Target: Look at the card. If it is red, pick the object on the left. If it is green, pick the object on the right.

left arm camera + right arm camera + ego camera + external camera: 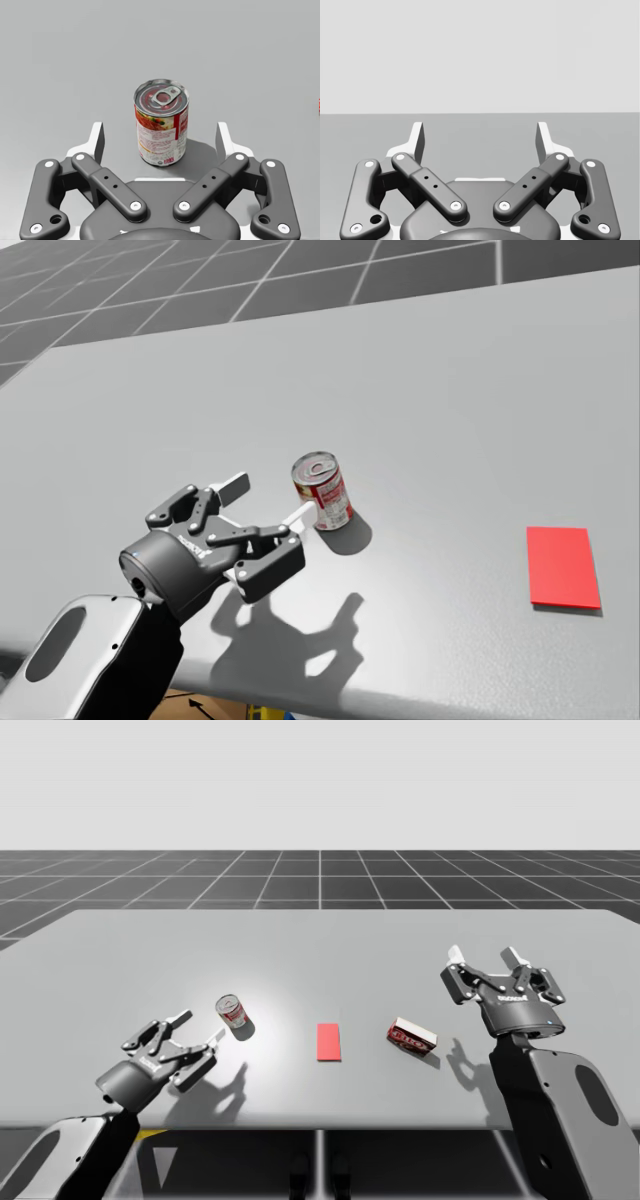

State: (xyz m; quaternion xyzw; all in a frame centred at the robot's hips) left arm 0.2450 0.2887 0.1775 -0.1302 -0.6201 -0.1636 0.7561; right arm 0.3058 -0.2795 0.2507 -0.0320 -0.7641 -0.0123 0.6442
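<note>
1. counter [320, 945]: grey and flat. It carries three loose items in a row across your front. A dark gridded floor [320, 875] lies beyond its far edge.

2. card [329, 1042]: red and rectangular. It lies flat at the middle of the row, apart from both neighbours.

3. red box [412, 1036]: small, lying flat. It sits to the card's right, near the card but not touching it.

4. right gripper [484, 956]: yours, raised above the counter. It is beyond and to the right of the red box, well apart from it. Its fingers are spread wide with nothing between them. The right wrist view looks past them along the counter to the horizon.

5. red-and-white can [322, 490]: the item on the card's left. It stands upright with its pull-tab lid on top, well apart from the card. The card and red box lie off to its right, away from the line between the can and your left gripper.

6. left gripper [160, 135]: yours, low over the counter on the can's near-left side and pointed at it. Its fingers are spread wide and hold nothing. In the left wrist view the can stands centred just ahead, at the mouth of the fingers, with a gap on each side. In the head view one fingertip [303, 512] sits just beside the can's wall. You cannot tell whether it touches.
</note>
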